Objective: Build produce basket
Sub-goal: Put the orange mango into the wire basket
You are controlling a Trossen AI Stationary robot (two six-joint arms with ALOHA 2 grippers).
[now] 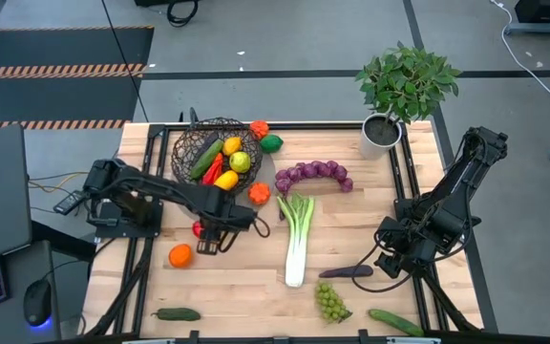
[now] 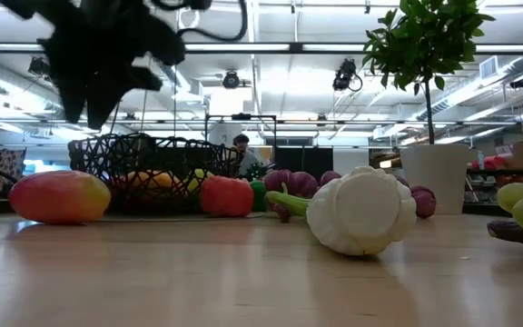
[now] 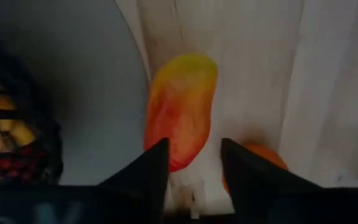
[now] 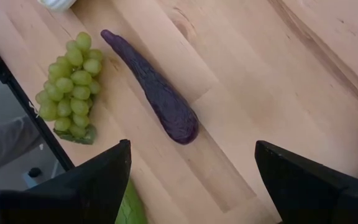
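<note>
The dark wire basket (image 1: 216, 153) stands at the far left of the table and holds a cucumber, a red pepper, a lemon and other pieces. My left gripper (image 3: 193, 180) is open and hangs over a red-yellow fruit (image 3: 179, 112), which lies on the table (image 2: 60, 195) near the basket; its fingers are above the fruit, apart from it. An orange (image 1: 179, 255) lies beside it. My right gripper (image 4: 191, 186) is open wide above the table's right part, near the purple aubergine (image 4: 157, 93) and the green grapes (image 4: 67, 84).
The leek (image 1: 297, 234) lies mid-table, with purple onions (image 1: 313, 175) and an orange-red pepper (image 1: 260, 193) beyond it. A green pepper (image 1: 271, 143) sits by the basket. Cucumbers (image 1: 178, 313) (image 1: 396, 322) lie at the near edge. A potted plant (image 1: 382, 134) stands far right.
</note>
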